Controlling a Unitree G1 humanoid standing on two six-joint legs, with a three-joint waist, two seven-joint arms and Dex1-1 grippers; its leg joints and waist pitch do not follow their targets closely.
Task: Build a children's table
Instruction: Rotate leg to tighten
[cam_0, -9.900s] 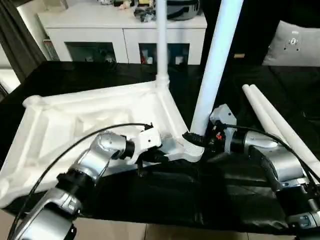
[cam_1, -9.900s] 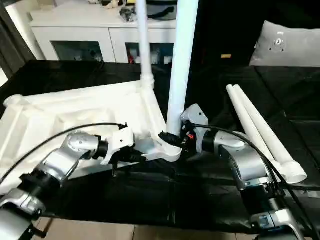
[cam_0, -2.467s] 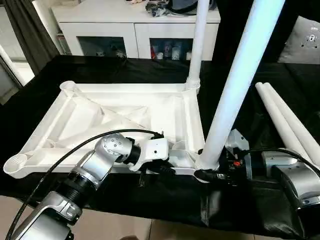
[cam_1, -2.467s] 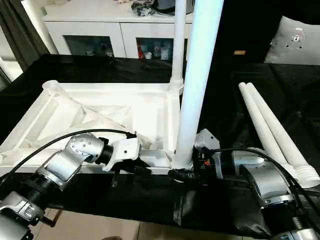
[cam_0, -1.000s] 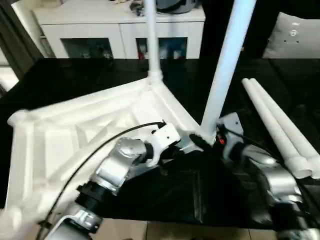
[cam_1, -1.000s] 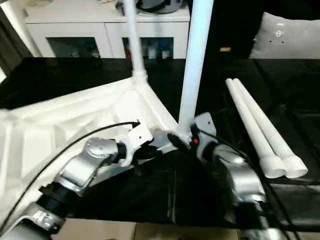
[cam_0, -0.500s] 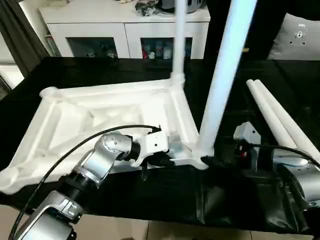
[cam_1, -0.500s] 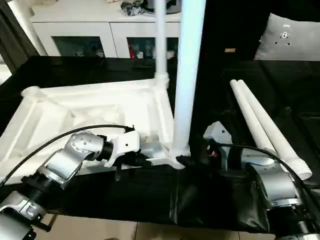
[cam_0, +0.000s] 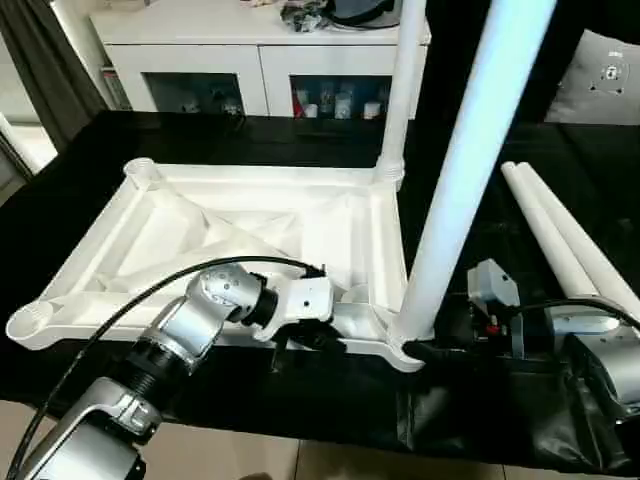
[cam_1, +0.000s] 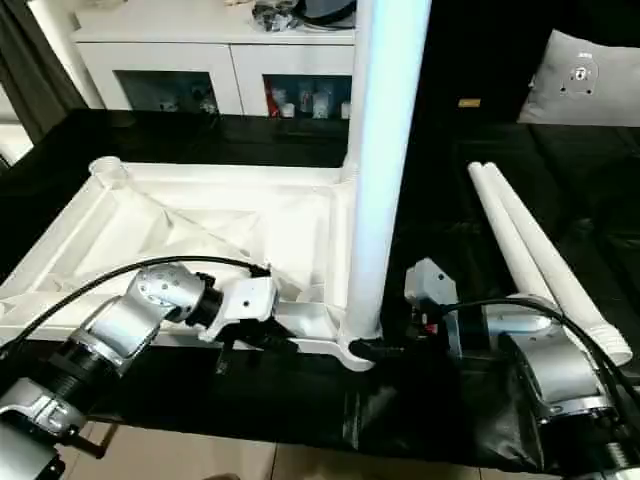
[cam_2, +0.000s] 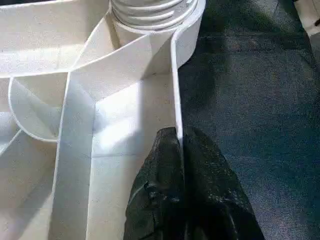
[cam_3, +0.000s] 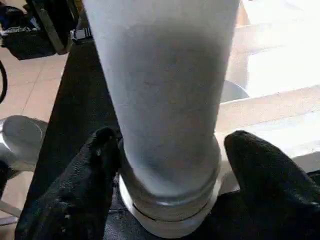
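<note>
the upturned table top (cam_0: 200, 225) lies on the black surface with two legs upright in its far-right (cam_0: 398, 90) and near-right (cam_0: 465, 170) sockets; two loose legs (cam_0: 565, 245) lie right of it. the left gripper (cam_2: 180, 150) pinches the top's near rim, while the right gripper (cam_3: 167, 150) straddles the near leg's base, the fingers apart, grip uncertain. judged about half done.

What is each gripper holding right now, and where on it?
The left gripper pinches the near rim wall of the tabletop beside the corner socket. The right gripper straddles the base of the near leg, but whether it grips cannot be told.
</note>
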